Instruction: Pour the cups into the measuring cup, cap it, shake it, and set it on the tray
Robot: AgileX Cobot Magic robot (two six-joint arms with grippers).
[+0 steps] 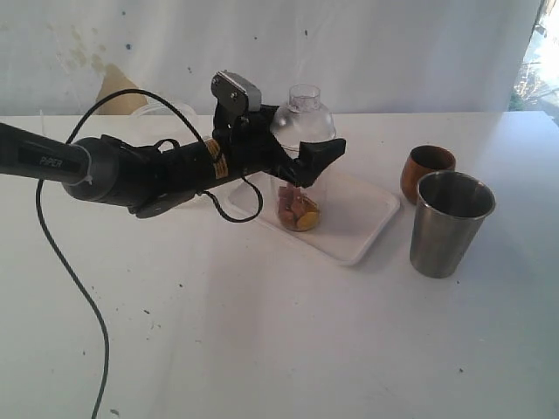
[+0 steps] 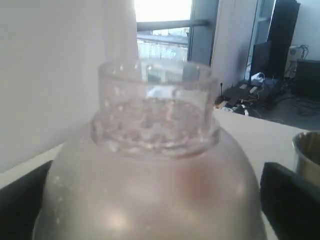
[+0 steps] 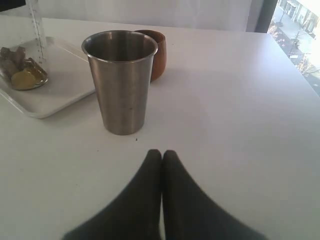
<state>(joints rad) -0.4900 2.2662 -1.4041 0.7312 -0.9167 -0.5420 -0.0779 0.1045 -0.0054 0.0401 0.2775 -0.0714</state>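
Your left claw (image 1: 304, 155) is at the top of the measuring cup (image 1: 301, 196), reaching in from the left side of the exterior view. It is released. Its fingers (image 2: 290, 200) are spread wide to either side of the cap (image 1: 303, 118), and in the left wrist view a strip of pale worktop shows between the dome and one finger. On the other side you cannot tell whether the finger touches the plastic.

The measuring cup stands upright on the tray (image 1: 362, 223), toward the tray's left end in the exterior view. The clear domed cap sits on its mouth, knob uppermost. At the bottom of the cup lie small reddish-brown and yellow pieces (image 1: 300, 212). Fine droplets cling to the inside of the cap's knob in the left wrist view.

Your right claw (image 3: 161, 152) is clenched, with its two dark fingers pressed flat together and nothing between them. It hangs over bare worktop (image 1: 262, 332), near the steel tumbler (image 1: 450, 227) but apart from it.

The tumbler stands upright on the worktop, off the tray and near its right end. The wooden cup (image 1: 426, 166) stands upright just behind the tumbler. From these views you cannot tell whether the two touch.

A black cable (image 1: 70, 262) loops down from your left arm across the worktop.
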